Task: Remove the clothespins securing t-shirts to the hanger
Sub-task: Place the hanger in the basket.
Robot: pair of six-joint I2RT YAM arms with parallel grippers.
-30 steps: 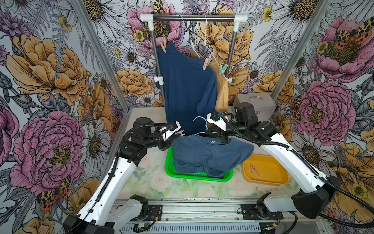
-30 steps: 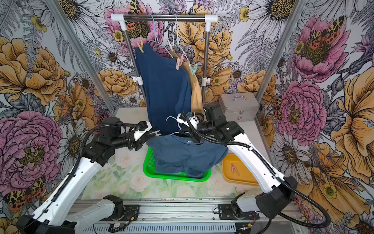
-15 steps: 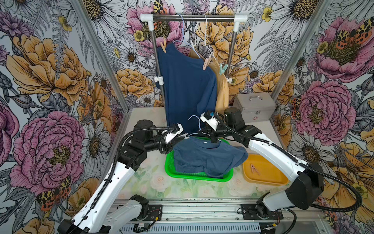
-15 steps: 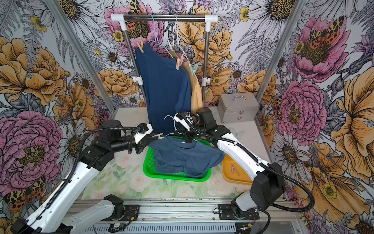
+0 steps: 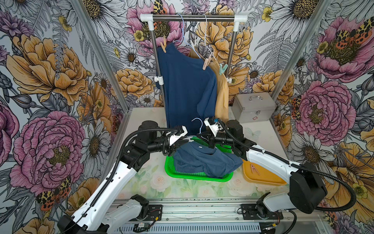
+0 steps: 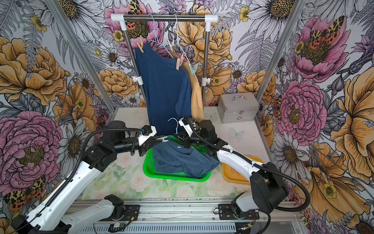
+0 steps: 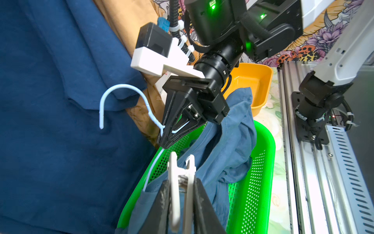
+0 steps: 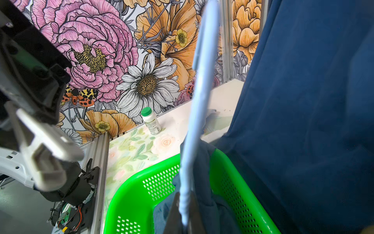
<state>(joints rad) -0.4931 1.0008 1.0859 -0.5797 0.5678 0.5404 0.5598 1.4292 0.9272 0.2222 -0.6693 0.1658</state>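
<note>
A blue t-shirt on a light-blue hanger droops into the green basket. My right gripper is shut on the hanger at its neck, just above the collar. My left gripper is shut on a white clothespin by the shirt's shoulder; I cannot tell whether it still bites the cloth. On the rail hang a navy t-shirt and a tan t-shirt, with peach, pink and mint clothespins on them.
A yellow tray right of the basket holds a peach clothespin. A metal case stands at the back right. A small green-capped bottle stands by the left wall. The hanging shirts reach down right behind both grippers.
The right arm has lowered the hanger a little, so the blue shirt lies deeper in the basket. The left gripper has shifted right with the white clothespin.
</note>
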